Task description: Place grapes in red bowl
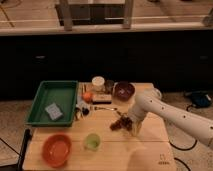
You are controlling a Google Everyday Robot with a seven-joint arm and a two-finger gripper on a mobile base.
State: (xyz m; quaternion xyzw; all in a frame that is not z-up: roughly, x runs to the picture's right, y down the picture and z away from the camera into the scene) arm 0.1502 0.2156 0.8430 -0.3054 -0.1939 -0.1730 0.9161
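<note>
The grapes [118,124], a small dark reddish-purple bunch, lie on the wooden table [150,150] right of its middle. My gripper [126,123], at the end of the white arm [165,112] reaching in from the right, sits down at the bunch's right side and hides part of it. Whether it touches the grapes I cannot tell. The red bowl [56,149] stands at the table's front left corner, well to the left of the gripper, with nothing showing inside it.
A small green cup [91,141] stands between the red bowl and the grapes. A green tray [52,102] holding a blue-grey sponge [53,111] fills the back left. A dark maroon bowl [124,90], a white jar [98,82], an orange [88,96] and a fork [102,108] lie at the back.
</note>
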